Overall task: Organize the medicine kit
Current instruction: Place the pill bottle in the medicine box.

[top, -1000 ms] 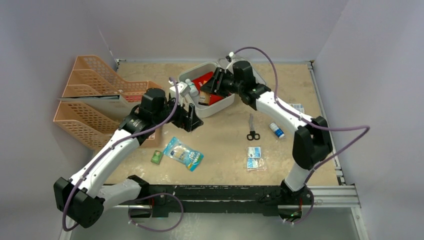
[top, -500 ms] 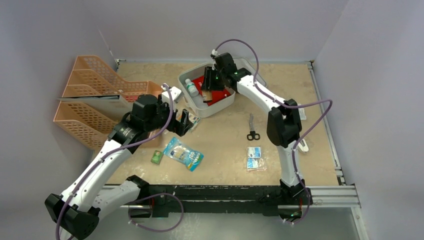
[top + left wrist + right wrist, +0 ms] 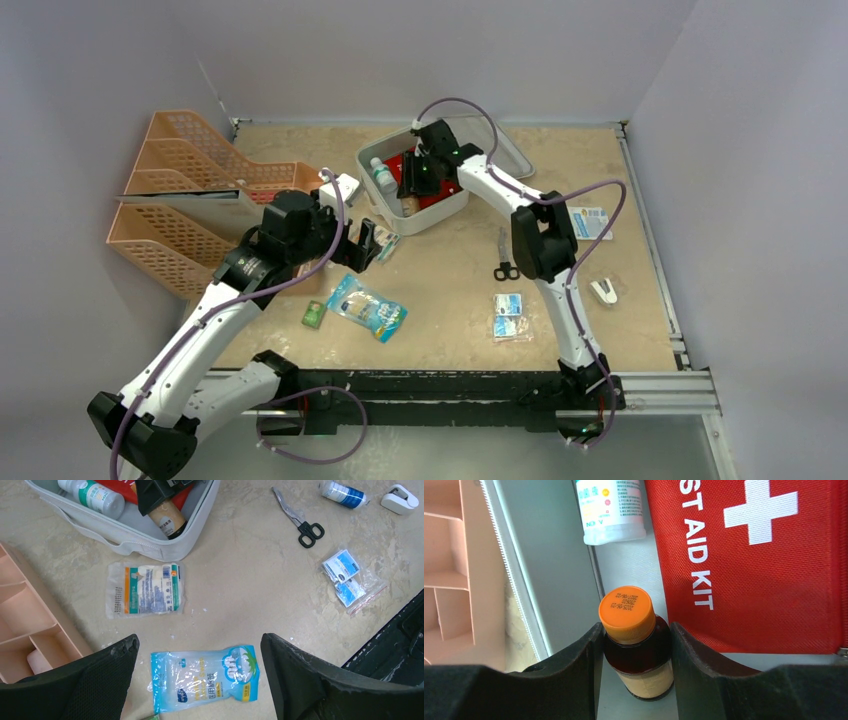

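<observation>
- right gripper (image 3: 635, 630) closed around brown bottle (image 3: 627, 614) with orange cap, inside medicine kit (image 3: 432, 214)
- red first-aid pouch (image 3: 764, 565) touches the bottle; white bottle (image 3: 610, 507) just beyond
- left gripper (image 3: 199, 642) jaws wide, empty, above blue packet (image 3: 205, 677)
- gauze packet (image 3: 145, 588) just beside the kit wall
- kit open, back-centre of table (image 3: 440, 300)
</observation>
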